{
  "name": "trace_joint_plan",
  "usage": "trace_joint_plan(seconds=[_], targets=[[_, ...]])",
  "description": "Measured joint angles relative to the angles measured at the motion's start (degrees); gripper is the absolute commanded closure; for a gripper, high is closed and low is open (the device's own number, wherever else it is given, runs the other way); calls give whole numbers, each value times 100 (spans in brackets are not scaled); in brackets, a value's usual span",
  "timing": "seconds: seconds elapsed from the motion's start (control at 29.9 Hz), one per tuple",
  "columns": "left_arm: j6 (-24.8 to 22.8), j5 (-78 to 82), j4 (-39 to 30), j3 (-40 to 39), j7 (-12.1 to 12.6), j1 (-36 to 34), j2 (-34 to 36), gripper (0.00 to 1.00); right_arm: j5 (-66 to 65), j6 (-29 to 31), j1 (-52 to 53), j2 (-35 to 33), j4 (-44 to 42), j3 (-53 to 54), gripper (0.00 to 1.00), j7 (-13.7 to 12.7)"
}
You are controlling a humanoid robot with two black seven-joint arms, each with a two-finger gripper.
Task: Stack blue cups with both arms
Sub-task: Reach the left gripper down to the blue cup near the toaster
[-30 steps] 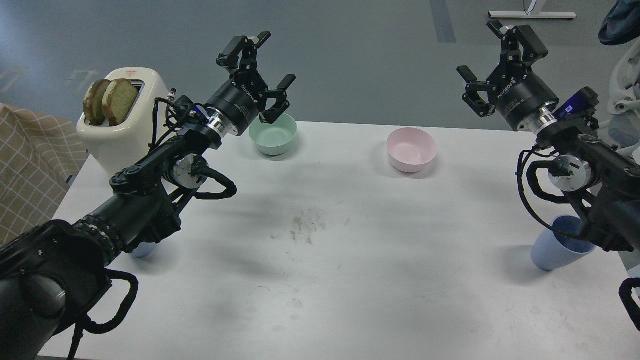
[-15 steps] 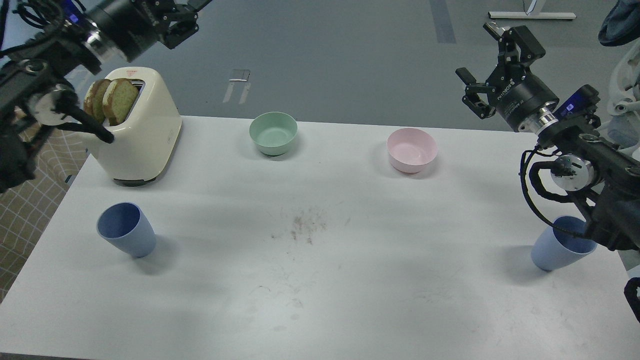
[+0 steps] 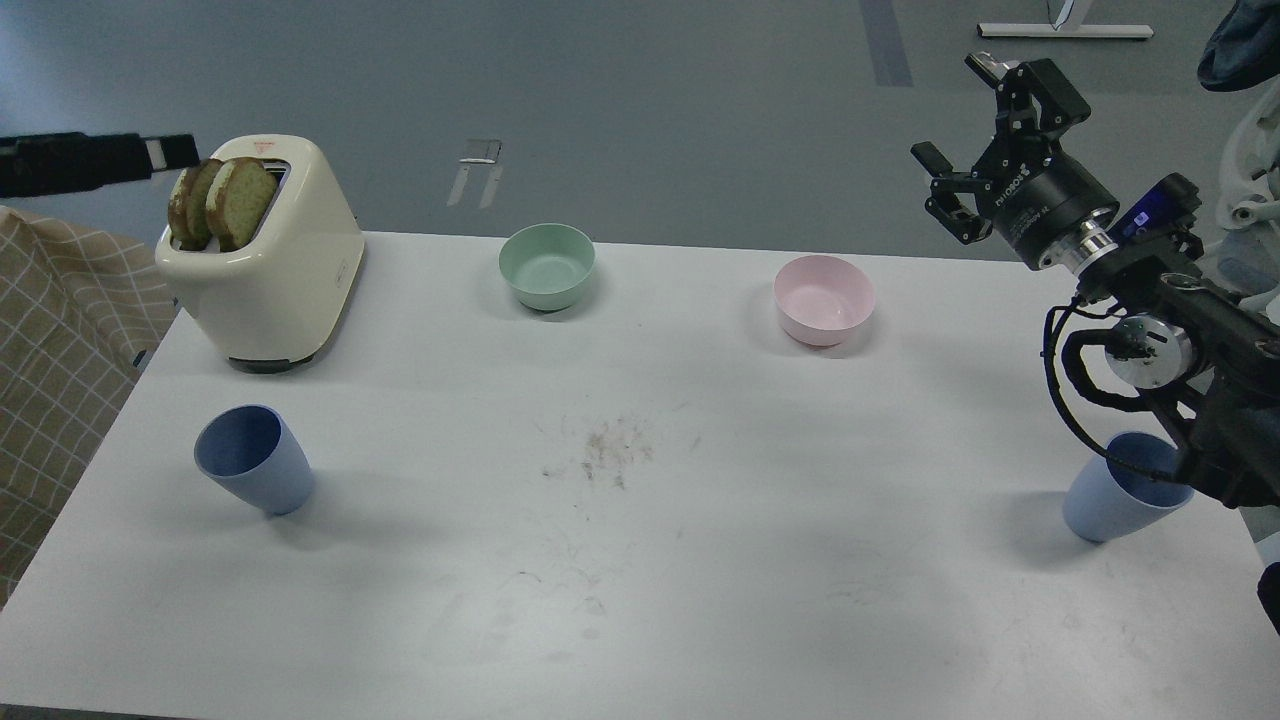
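While both blue cups stood upright on the white table [image 3: 640, 560], one [image 3: 255, 458] sat near its left edge and the other [image 3: 1115, 490] near its right, partly behind the right arm. That arm's tool [image 3: 975, 125] hovered above, fingers spread and empty; the left tool was out of sight.

Matte blue cups [image 3: 255, 460], glossy cream toaster [image 3: 275, 265]

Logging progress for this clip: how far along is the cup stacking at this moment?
Nothing is done yet. The two blue cups stand far apart on the white table: the left cup in front of the toaster, the right cup partly under the right arm. Nothing is in hand: the right hand is open and raised; only a dark bar shows at the left edge. Grasping both cups and nesting them remains.
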Motion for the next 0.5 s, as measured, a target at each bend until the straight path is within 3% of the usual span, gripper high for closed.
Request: trace_joint_plan(seconds=[0.27,0.5], targets=[[767,285,7,1705,-7,11,86,2,0,0,-10,20,76,3,0,0],[998,271,215,2127,-7,49,-451,2,0,0,-12,21,81,8,0,0]])
